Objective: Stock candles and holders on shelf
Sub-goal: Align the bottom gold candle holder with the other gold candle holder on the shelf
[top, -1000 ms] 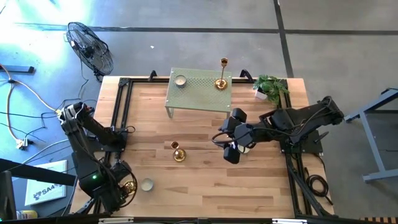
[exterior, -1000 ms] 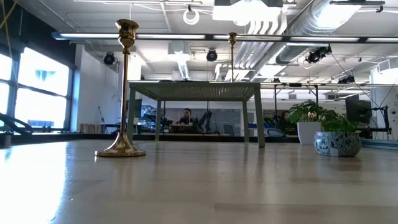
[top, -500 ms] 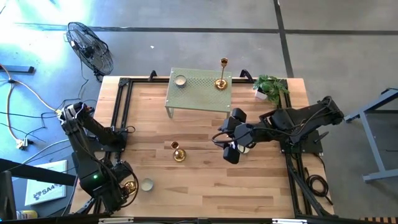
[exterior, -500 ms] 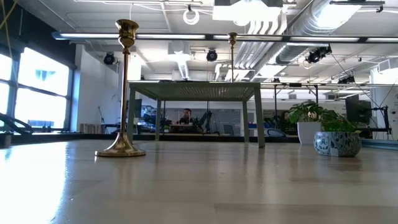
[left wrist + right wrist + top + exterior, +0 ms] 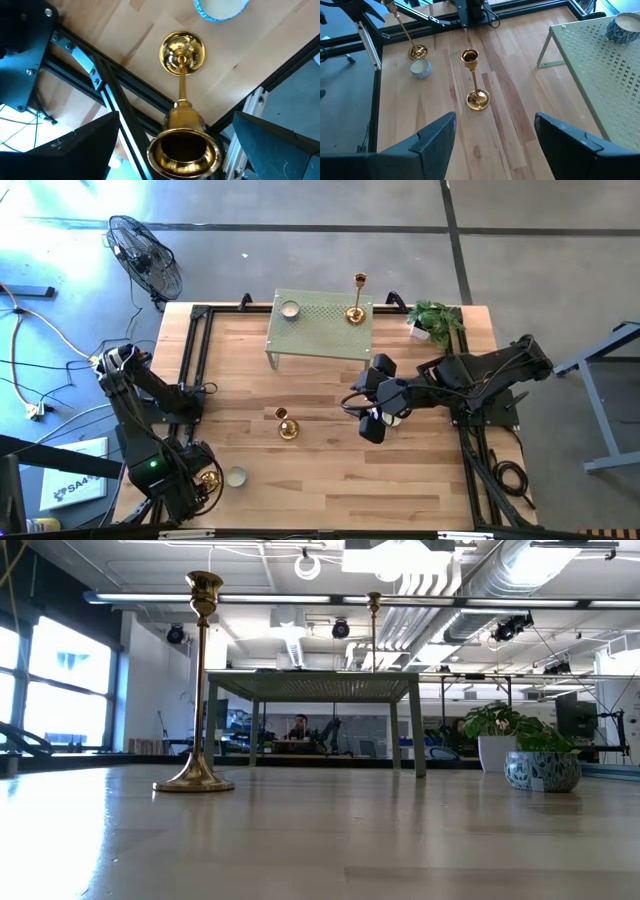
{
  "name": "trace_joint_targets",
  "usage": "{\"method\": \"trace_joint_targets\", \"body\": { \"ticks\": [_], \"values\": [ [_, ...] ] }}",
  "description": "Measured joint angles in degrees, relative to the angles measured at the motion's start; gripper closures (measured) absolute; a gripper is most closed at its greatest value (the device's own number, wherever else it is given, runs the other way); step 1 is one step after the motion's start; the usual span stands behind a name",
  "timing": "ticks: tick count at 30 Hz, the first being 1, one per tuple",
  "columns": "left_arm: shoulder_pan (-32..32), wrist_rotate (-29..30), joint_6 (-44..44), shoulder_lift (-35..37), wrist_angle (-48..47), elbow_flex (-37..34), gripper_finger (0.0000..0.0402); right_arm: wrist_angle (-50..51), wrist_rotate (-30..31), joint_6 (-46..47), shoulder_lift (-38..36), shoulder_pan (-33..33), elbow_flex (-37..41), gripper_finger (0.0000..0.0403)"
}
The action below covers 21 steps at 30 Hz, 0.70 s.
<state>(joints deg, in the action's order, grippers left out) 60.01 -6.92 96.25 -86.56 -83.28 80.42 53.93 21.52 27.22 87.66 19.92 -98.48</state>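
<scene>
The sage-green shelf (image 5: pixel 320 326) stands at the table's far middle on its short legs; on its top sit one candle (image 5: pixel 290 309) and a tall gold holder (image 5: pixel 355 313). A second holder (image 5: pixel 287 426) stands on its base mid-table. A third holder (image 5: pixel 182 100) stands on its base (image 5: pixel 182 51) near the table's near left corner, with a candle (image 5: pixel 236 476) beside it. My left gripper (image 5: pixel 180 147) is open, a finger on either side of this holder's cup, not touching it. My right gripper (image 5: pixel 372 423) is open and empty, right of the mid-table holder (image 5: pixel 475 80).
A potted plant (image 5: pixel 435 321) stands at the table's far right corner, right of the shelf. Black rails (image 5: pixel 195 350) run along the table's left and right edges. Bare wood lies between the mid-table holder and the shelf (image 5: pixel 590 75). A person shows far behind in the low view (image 5: pixel 298 728).
</scene>
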Motion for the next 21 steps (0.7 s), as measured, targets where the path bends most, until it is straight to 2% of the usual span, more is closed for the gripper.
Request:
{"method": "trace_joint_targets", "body": {
  "ticks": [11, 15, 21],
  "values": [
    [0.0, -0.07, 0.02, 0.0, 0.69, 0.0, 0.0026, 0.02, -0.04, 1.27, 0.0, 0.0, 0.0, 0.0139],
    [0.0, -0.07, 0.24, 0.0, 0.67, 0.0, 0.0049, 0.02, -0.04, 1.28, 0.0, 0.0, 0.0, 0.0139],
    [0.0, 0.02, 0.35, 0.0, 0.41, 0.0, 0.0103, 0.02, -0.04, 1.29, 0.0, 0.0, 0.0, 0.0139]
  ]
}}
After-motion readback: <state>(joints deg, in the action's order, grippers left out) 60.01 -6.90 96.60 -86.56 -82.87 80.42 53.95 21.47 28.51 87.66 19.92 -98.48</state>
